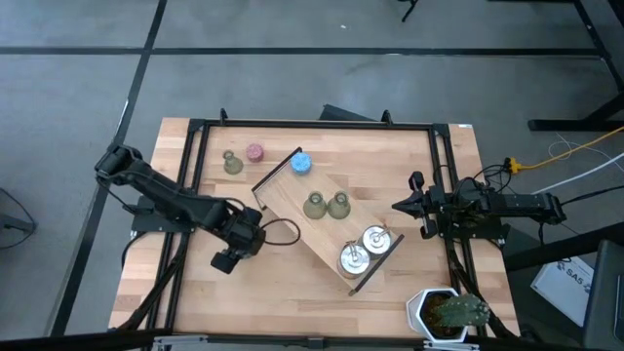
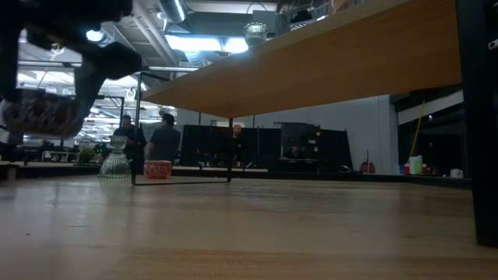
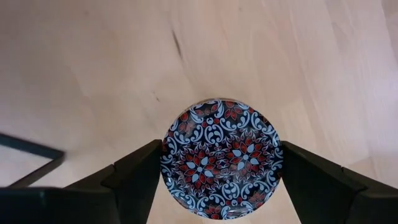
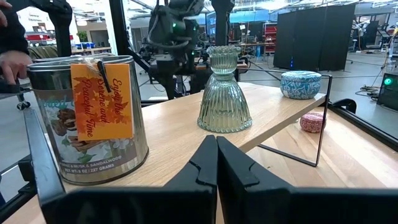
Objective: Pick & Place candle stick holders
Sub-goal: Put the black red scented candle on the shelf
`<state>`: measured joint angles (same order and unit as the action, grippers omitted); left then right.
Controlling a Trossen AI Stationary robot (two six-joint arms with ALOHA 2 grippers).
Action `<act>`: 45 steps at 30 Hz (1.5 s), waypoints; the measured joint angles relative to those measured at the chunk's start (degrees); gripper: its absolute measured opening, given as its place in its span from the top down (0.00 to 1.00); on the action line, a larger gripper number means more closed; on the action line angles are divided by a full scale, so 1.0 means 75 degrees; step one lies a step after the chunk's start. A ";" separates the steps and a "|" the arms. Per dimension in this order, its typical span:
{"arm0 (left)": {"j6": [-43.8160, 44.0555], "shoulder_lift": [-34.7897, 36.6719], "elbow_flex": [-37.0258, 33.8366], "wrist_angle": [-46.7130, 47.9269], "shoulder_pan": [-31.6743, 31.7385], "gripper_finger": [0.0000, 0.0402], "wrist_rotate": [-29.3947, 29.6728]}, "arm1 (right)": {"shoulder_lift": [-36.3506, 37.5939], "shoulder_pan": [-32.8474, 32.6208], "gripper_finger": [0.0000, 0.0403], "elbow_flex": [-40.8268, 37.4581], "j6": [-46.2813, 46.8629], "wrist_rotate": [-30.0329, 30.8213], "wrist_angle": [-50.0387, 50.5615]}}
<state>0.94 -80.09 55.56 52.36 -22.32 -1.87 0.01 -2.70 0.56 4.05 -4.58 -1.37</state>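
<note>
Silver tin [image 4: 87, 118] tag: "Enjoy the Serene and Peaceful Time"

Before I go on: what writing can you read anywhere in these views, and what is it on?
"Enjoy the Serene and Peaceful time": orange tag on the silver tin; script, reading uncertain.
"...GRAMS": tin's bottom line; rest too small.
"SAS...": white sheet off the table; rest unreadable.
Patterned round holder between the left gripper fingers: no text.

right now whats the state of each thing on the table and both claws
left claw: gripping the patterned holder above the table
right claw: shut, empty, at the right edge
tray: raised on a frame, slanted
green holders: two upright on tray
silver tins: two on tray
blue holder: at the tray's end
pink holder: on table
third green holder: upright on table
</note>
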 joint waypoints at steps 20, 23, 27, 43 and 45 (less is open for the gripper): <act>-0.0229 -0.0003 0.2431 0.2122 0.1189 0.27 -0.0416 | 0.0000 -0.0002 1.00 0.0000 0.0000 0.0000 0.0003; -0.0240 -0.0003 0.2647 0.2200 0.1409 0.27 -0.0375 | 0.0000 0.0000 1.00 0.0000 0.0000 0.0000 0.0003; -0.0519 -0.0003 0.2890 0.2252 0.1750 0.27 -0.0299 | 0.0000 -0.0002 1.00 0.0000 0.0000 0.0000 0.0000; -0.1034 -0.0003 0.2988 0.1904 0.3243 0.27 0.0061 | 0.0000 0.0000 1.00 0.0000 0.0000 0.0000 0.0003; -0.1087 -0.0003 0.2988 0.1810 0.3366 0.27 0.0058 | 0.0000 -0.0002 1.00 0.0000 0.0000 0.0000 0.0003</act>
<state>-7.21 -80.12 77.97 65.94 2.92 -1.43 0.01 -2.72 0.56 4.05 -4.58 -1.34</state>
